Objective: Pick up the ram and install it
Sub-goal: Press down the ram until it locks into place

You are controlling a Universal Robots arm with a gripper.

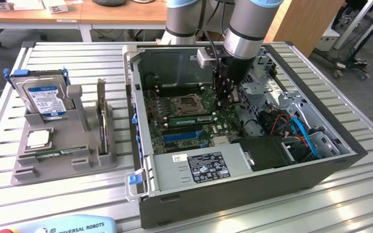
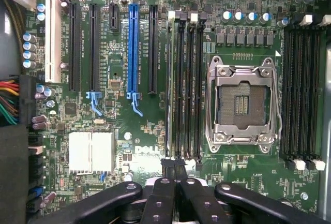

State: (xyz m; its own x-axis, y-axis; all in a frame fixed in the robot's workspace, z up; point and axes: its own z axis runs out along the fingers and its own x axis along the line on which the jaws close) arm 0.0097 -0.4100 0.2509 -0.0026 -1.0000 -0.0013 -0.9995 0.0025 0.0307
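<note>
The ram (image 2: 171,79) stands on edge in the outermost memory slot beside the empty CPU socket (image 2: 243,102), and from the wrist it appears as a thin pale line. In the exterior view the ram (image 1: 190,118) is a green stick on the motherboard inside the open computer case. My gripper (image 2: 174,168) is shut, its black fingertips pinched together right at one end of the stick. The arm reaches straight down into the case, with the gripper (image 1: 224,103) low over the board at the ram's end toward the exterior view's right.
A long blue slot (image 2: 133,53) and black slots lie beside the memory bank. More memory slots (image 2: 302,89) flank the socket's other side. The drive cage (image 1: 264,92) and cables (image 1: 303,131) crowd the case. A grey holder (image 1: 76,162) at the exterior view's left carries a hard drive (image 1: 44,97).
</note>
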